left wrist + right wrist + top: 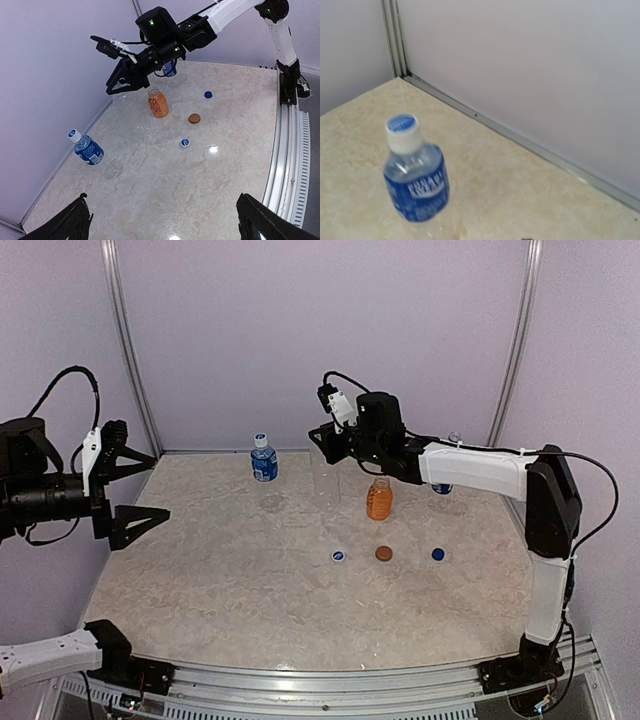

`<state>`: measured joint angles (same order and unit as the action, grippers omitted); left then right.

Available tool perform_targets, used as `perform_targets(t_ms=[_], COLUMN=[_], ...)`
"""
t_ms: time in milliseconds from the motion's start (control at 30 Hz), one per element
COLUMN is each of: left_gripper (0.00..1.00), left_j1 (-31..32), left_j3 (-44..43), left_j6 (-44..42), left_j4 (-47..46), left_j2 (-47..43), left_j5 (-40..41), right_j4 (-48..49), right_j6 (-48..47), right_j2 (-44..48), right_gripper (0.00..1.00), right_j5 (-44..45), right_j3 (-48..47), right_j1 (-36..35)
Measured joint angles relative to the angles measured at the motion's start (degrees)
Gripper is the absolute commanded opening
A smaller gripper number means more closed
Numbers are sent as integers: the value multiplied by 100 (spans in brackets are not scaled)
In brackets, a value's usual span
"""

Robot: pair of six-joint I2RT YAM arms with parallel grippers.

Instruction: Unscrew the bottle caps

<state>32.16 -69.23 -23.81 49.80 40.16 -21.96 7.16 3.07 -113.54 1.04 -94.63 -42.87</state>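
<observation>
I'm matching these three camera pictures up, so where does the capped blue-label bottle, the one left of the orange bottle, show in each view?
Top external: the blue-label bottle stands back left of centre, close to the back wall.
Left wrist: left of centre, tilted in the picture.
Right wrist: lower left, large and close.
Shared landmark: the seam where the back wall meets the table runs just behind it in all three.

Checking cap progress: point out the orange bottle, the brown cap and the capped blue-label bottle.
orange bottle (379, 502): top external view, its orange body.
brown cap (383, 553): top external view, centre of its top.
capped blue-label bottle (264, 467): top external view, its label.
</observation>
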Motion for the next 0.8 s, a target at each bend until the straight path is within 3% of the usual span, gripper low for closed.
perform_targets(t_ms=[500,667,800], left_gripper=[99,99,99], left_j1=[0,0,0], left_j3=[13,13,13], left_j6=[2,0,0], left_j4=[-31,-31,-33], left_j2=[-4,-2,-2], left_j5=[-2,-4,-4], right_j4=[1322,1377,1364], right_j6=[140,219,229], right_j2=[-455,-455,-452], right_gripper=[0,43,56], right_j5=[-442,-459,-417], right_j3=[772,802,844], right_j1=[70,79,79])
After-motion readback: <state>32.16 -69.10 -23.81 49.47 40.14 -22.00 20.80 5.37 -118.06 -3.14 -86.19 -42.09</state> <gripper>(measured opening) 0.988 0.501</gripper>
